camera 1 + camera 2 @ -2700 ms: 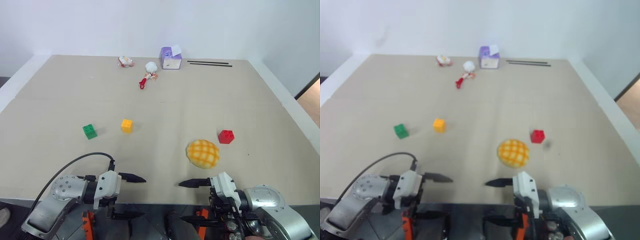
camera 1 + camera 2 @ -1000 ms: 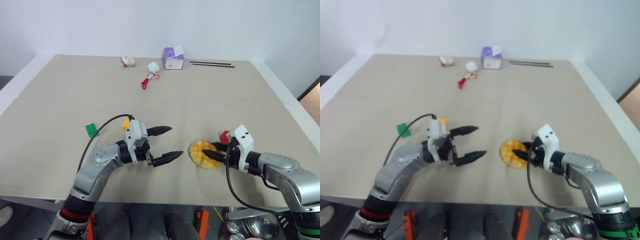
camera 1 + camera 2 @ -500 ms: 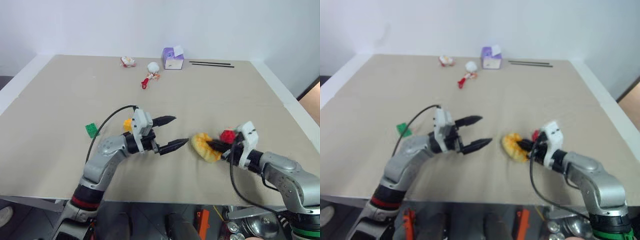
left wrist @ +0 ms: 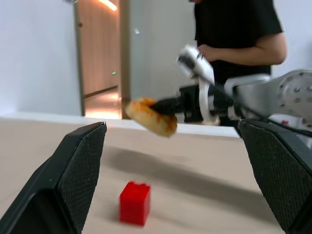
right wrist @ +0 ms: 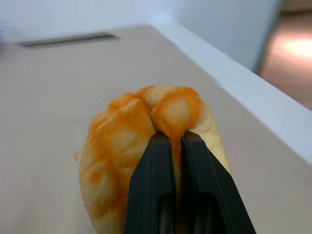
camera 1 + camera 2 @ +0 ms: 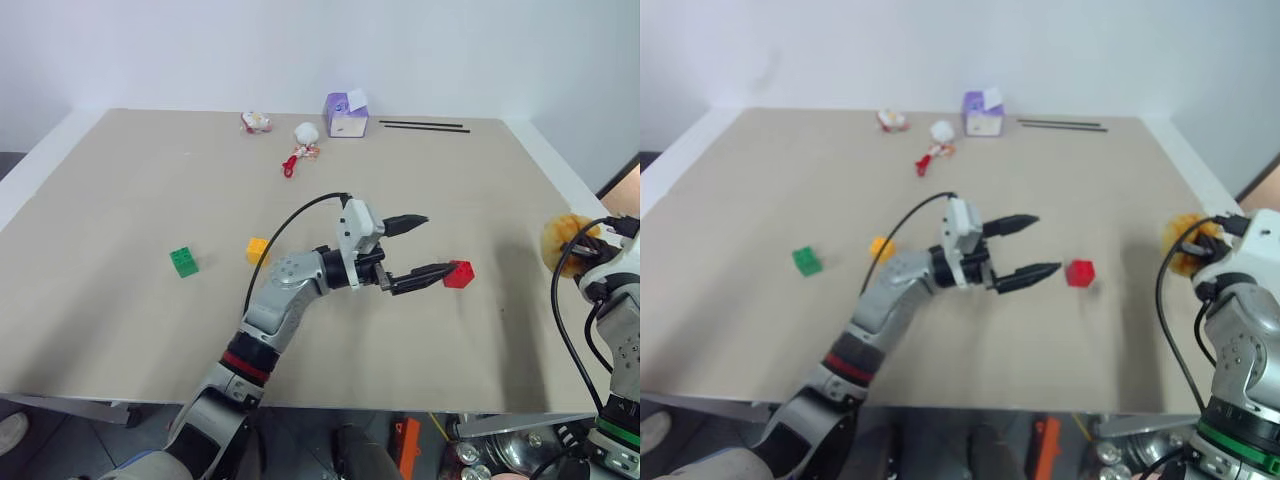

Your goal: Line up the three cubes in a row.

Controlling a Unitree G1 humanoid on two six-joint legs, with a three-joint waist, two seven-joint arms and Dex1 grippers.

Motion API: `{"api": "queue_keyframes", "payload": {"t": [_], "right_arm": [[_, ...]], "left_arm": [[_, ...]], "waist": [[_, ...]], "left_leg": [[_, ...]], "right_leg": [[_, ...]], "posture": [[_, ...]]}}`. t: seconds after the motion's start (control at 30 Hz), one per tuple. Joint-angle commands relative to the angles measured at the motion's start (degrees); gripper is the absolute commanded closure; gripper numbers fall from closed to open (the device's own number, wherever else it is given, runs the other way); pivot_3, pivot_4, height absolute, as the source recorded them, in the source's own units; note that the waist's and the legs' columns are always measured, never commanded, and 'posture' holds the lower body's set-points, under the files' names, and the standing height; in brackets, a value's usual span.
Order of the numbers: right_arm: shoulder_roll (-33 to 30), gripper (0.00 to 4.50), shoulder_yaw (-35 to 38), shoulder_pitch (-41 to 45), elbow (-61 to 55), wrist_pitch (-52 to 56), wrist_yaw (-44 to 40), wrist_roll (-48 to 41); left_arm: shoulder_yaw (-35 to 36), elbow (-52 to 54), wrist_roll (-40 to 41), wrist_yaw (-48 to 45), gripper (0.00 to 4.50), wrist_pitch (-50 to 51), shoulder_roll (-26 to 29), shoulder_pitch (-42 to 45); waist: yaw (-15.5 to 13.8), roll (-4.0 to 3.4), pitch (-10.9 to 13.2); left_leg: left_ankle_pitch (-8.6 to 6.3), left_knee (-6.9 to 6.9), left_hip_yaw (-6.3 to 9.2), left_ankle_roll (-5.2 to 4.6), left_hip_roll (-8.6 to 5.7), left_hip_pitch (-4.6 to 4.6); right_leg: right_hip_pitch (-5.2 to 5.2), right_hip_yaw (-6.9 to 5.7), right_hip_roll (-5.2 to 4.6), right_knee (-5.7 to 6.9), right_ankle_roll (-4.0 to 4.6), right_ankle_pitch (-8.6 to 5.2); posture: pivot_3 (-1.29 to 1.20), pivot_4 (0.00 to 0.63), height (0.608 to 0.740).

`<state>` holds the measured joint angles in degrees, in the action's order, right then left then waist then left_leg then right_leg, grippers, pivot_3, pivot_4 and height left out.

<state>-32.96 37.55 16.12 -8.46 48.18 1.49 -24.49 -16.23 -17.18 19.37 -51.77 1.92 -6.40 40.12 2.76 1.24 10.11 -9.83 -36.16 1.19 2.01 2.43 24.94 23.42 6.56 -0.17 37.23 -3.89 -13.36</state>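
- Nearest, we see the left claw (image 6: pixel 418 248) above the desk (image 6: pixel 120 320) with its fingers spread wide, empty, the lower tip just beside the red cube (image 6: pixel 459 273).
- At the desk's right edge we see the right claw (image 5: pixel 174 146) pinched tight on the squashed yellow bun (image 6: pixel 562 238), lifted off the surface.
- Left of the arm, we find the yellow-orange cube (image 6: pixel 257 250) and, further left, the green cube (image 6: pixel 183 262), well apart from the red one.
- Farthest, we note the purple-and-white box (image 6: pixel 344 115).
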Motion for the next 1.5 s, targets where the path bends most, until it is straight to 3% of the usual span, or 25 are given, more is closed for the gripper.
{"api": "queue_keyframes", "payload": {"t": [0.03, 0.07, 0.47, 0.5, 0.73, 0.97, 1.27, 1.5], "right_arm": [[0.1, 4.49, 2.0, -0.2, 0.4, 2.4, 2.1, 0.8], [0.2, 4.49, 2.2, -0.4, 0.6, 2.7, 2.4, 1.0], [-0.1, 0.23, 1.9, 0.0, 0.6, 0.9, 2.6, 2.3], [-0.2, 0.03, 1.8, 0.0, 0.4, 0.7, 2.3, 2.3], [0.2, 0.03, -3.0, -0.8, -6.2, -2.2, -4.1, 0.5], [9.2, 0.03, -13.7, -0.5, -17.2, 2.3, -0.2, 0.3], [13.7, 0.03, -23.0, -2.0, -13.5, -1.3, 1.7, 7.3], [15.6, 0.03, -22.4, -2.1, -10.6, -1.5, 1.6, 8.7]], "left_arm": [[-0.4, -1.1, -1.1, -0.6, 0.0, -2.7, -1.6, 1.5], [-0.3, -1.4, -1.3, -0.6, 0.0, -3.1, -1.8, 1.6], [0.2, -1.0, -2.2, -0.2, 0.0, -4.1, -1.1, 0.2], [0.3, -1.0, -2.2, -0.1, 0.0, -4.0, -1.1, 0.2], [1.4, 1.3, -1.5, -0.4, 0.0, -2.7, 1.7, -1.5], [1.8, 3.3, -1.0, -2.0, 0.0, -1.2, 5.4, -3.7], [1.9, 4.3, -0.9, -1.4, 0.0, -0.1, 6.0, -3.7], [2.1, 4.8, -0.9, -1.3, 0.0, 0.3, 6.2, -3.6]], "waist": [[0.0, -0.12, 0.0], [0.0, -0.15, -0.1], [0.0, -0.25, -0.1], [0.0, -0.25, -0.1], [0.1, -0.28, -0.1], [0.0, -0.28, -0.1], [-0.1, -0.28, -0.1], [0.0, -0.28, -0.1]], "left_leg": [[0.01, 0.01, -0.01, -0.01, 0.0, -0.03], [0.02, 0.02, -0.01, -0.03, 0.0, -0.05], [0.09, 0.08, -0.01, -0.15, -0.12, -0.05], [0.09, 0.09, -0.01, -0.15, -0.12, -0.06], [0.1, 0.18, -0.01, -0.16, -0.11, -0.1], [0.14, 0.46, 0.05, -0.23, -0.07, -0.19], [0.14, 0.44, 0.08, -0.22, -0.24, -0.04], [0.15, 0.45, 0.1, -0.22, -0.24, -0.06]], "right_leg": [[0.0, 0.02, 0.0, 0.0, 0.0, 0.0], [-0.01, 0.03, 0.01, 0.0, 0.01, 0.01], [-0.02, 0.13, -0.02, 0.0, -0.04, 0.04], [-0.01, 0.13, -0.02, 0.0, -0.04, 0.04], [0.0, 0.14, -0.01, 0.0, -0.04, 0.03], [0.01, 0.11, 0.05, 0.01, 0.07, -0.02], [0.03, 0.11, -0.11, -0.04, -0.04, -0.11], [0.02, 0.1, -0.1, -0.03, -0.03, -0.1]], "posture": [[0.0, 0.15, 0.74], [0.0, 0.15, 0.74], [0.0, 0.15, 0.74], [0.0, 0.15, 0.74], [0.0, 0.15, 0.74], [0.0, 0.15, 0.74], [0.0, 0.15, 0.74], [0.0, 0.15, 0.74]]}}
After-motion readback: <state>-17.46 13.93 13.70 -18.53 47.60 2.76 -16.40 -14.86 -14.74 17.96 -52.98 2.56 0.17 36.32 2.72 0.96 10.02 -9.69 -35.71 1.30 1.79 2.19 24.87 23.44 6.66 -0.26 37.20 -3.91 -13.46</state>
